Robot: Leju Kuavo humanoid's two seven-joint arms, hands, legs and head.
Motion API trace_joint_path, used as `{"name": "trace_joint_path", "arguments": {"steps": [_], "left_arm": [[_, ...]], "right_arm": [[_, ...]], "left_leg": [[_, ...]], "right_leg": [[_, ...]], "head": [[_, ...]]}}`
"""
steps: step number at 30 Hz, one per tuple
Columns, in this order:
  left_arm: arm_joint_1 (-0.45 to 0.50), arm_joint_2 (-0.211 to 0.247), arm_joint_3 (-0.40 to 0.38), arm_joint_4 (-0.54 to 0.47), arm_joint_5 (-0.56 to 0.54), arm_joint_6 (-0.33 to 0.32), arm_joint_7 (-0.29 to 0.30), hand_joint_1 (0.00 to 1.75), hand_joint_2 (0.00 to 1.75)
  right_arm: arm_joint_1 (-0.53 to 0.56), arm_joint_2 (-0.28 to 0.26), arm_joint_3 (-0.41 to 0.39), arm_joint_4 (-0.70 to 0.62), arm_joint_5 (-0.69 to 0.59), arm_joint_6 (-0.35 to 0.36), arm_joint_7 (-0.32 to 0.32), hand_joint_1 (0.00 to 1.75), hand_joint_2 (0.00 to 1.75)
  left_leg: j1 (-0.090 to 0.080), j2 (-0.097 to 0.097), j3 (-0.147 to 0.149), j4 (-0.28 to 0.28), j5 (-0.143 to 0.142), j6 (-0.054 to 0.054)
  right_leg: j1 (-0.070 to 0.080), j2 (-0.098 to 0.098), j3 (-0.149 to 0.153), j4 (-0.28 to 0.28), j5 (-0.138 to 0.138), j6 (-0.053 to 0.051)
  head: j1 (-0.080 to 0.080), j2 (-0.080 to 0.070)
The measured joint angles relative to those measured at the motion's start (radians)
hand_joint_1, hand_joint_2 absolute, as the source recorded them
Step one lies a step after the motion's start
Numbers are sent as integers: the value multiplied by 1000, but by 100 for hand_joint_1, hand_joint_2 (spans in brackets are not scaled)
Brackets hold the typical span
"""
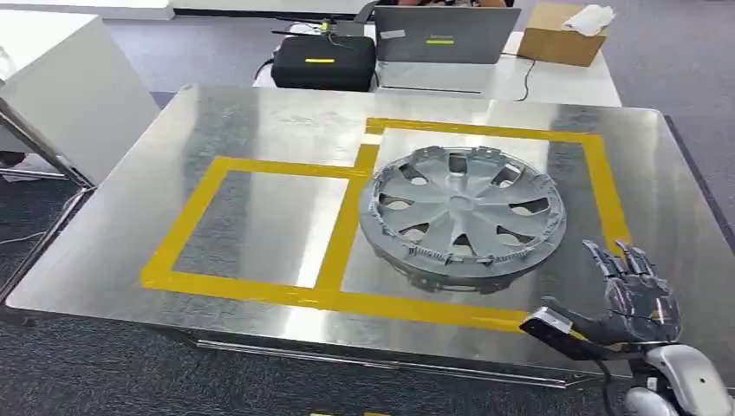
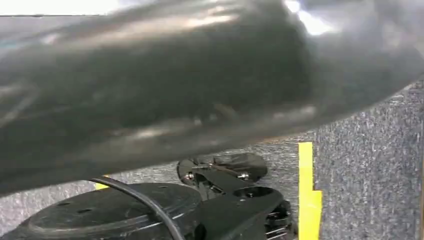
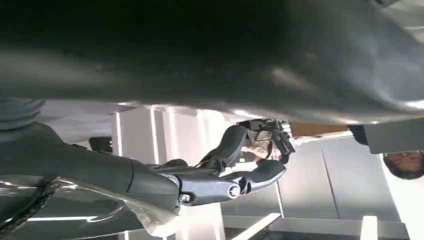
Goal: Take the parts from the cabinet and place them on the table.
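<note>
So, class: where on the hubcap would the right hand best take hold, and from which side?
Probably the near-right rim of the hubcap, approached from the right hand's side. It lies flat on the table, so the thin outer edge or a spoke opening offers the only purchase.

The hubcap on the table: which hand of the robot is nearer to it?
Right. The right hand hovers open just beside the hubcap, off its near right rim, not touching. The left hand hangs low by the floor, as its wrist view suggests.
</note>
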Motion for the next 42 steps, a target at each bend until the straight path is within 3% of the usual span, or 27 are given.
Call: {"name": "trace_joint_path", "arguments": {"steps": [5,8,10,11,12,13,15,16,17,18,20,21,22,23,25,27,29,31,32,33,34,36,37,38,39,42], "left_arm": [[-1,-5,17,0,6,-3,-10,0,0],[1,-10,46,0,29,-14,-38,0,0],[3,-10,71,0,48,-30,-57,0,0],[2,-13,82,0,55,-39,-65,0,0],[3,-12,96,-2,58,-47,-71,0,0],[3,-11,106,-3,58,-51,-71,0,0],[5,-10,128,-5,49,-59,-67,0,0],[7,-8,135,-5,39,-61,-64,0,0],[9,-7,145,-6,33,-62,-63,0,0],[12,-6,153,-6,26,-62,-62,0,0],[13,-5,169,-8,9,-63,-62,0,0],[13,4,179,-12,0,-63,-62,0,0],[13,5,187,-14,-9,-62,-63,0,0],[13,5,192,-15,-18,-62,-64,0,0],[12,5,195,-15,-21,-62,-65,0,0],[15,10,215,-17,-45,-69,-66,0,0],[16,9,226,-18,-71,-67,-67,0,0],[16,6,233,-18,-97,-56,-68,0,0],[16,4,238,-18,-108,-49,-69,0,0],[17,0,242,-18,-123,-42,-69,0,0],[16,-3,244,-19,-134,-35,-70,0,0],[13,-12,249,-19,-153,-26,-71,0,0],[6,-19,250,-20,-162,-22,-71,0,0],[-4,-36,250,-21,-170,-19,-71,0,0],[-6,-42,250,-26,-173,-16,-74,0,0],[3,-44,255,-27,-176,-12,-74,0,0]], "right_arm": [[48,4,-43,-38,-47,-5,-38,0,0],[69,59,-85,-55,-213,-32,-157,0,0],[67,112,-99,-55,-306,-50,-218,0,0],[63,145,-102,-50,-346,-66,-245,0,0],[51,185,-102,-30,-389,-94,-276,0,0],[40,214,-102,-11,-422,-120,-294,0,0],[22,272,-104,51,-466,-176,-312,0,0],[17,303,-113,89,-497,-203,-327,0,0],[14,330,-125,118,-517,-223,-344,0,0],[13,352,-136,140,-537,-236,-364,0,0],[9,393,-173,179,-596,-237,-415,0,0],[1,416,-197,208,-625,-232,-437,0,0],[-6,439,-221,234,-645,-223,-458,0,0],[-4,454,-244,255,-666,-212,-470,0,0],[-4,462,-259,267,-676,-206,-482,0,0],[-28,494,-340,356,-721,-156,-540,0,0],[-62,507,-393,412,-762,-107,-581,0,0],[-106,517,-455,477,-793,-62,-619,0,0],[-126,518,-485,506,-790,-57,-633,0,0],[-145,518,-522,542,-779,-58,-642,0,0],[-167,517,-559,574,-771,-61,-645,0,0],[-204,512,-637,641,-762,-66,-645,0,0],[-220,501,-677,675,-761,-76,-645,0,0],[-224,484,-716,700,-763,-84,-632,0,0],[-225,481,-751,732,-761,-86,-629,0,0],[-182,473,-819,814,-764,-84,-618,0,0]], "left_leg": [[0,1,2,0,-1,0],[-1,1,2,3,-2,1],[-6,2,9,-14,12,24],[11,4,31,-55,35,28],[8,8,40,-72,46,37],[10,10,40,-75,51,39],[11,10,35,-71,51,36],[12,10,32,-66,49,34],[14,9,29,-61,47,29],[18,8,27,-54,43,22],[30,6,16,-19,26,-2],[28,5,5,-2,17,-15],[23,3,-6,25,6,-24],[22,3,-10,24,8,-24],[22,3,-11,25,8,-25],[30,0,-13,28,2,-37],[31,-16,-37,102,-70,-44],[32,-19,-84,253,-156,-44],[32,-20,-94,308,-181,-41],[32,-20,-83,315,-182,-38],[32,-21,-51,279,-165,-35],[42,-25,66,117,-106,-36],[59,-50,124,35,-98,-50],[53,-55,113,21,-102,-51],[55,-54,102,22,-83,-36],[41,-42,78,20,-50,-6]], "right_leg": [[0,0,1,0,0,1],[-4,0,3,-3,2,3],[-5,0,13,-23,18,20],[-3,2,9,-26,10,19],[1,5,4,-9,-12,17],[0,10,-18,43,-45,16],[-8,10,-82,196,-111,24],[-13,9,-104,244,-121,29],[-17,9,-102,241,-107,33],[-21,8,-78,196,-76,38],[-32,1,12,31,-2,55],[-26,1,16,22,-45,60],[-27,9,22,20,-33,40],[-27,10,17,31,-35,28],[-26,9,14,34,-34,25],[-25,13,3,37,-25,6],[-22,18,-2,35,-16,-7],[-14,20,-15,32,-6,-15],[-10,20,-26,31,-1,-17],[-7,19,-29,31,4,-16],[-7,18,-32,31,11,-13],[-10,12,-39,31,26,1],[-1,9,-35,35,36,14],[10,1,-57,36,37,23],[5,-3,-57,26,48,26],[-9,7,-57,-11,103,43]], "head": [[0,0],[-1,0],[-3,0],[0,0],[1,0],[2,0],[2,0],[1,0],[2,0],[1,0],[2,0],[6,0],[10,0],[5,0],[1,0],[1,0],[-2,0],[-8,0],[-10,0],[-10,0],[-10,0],[-10,0],[-11,0],[-17,0],[10,0],[24,0]]}}
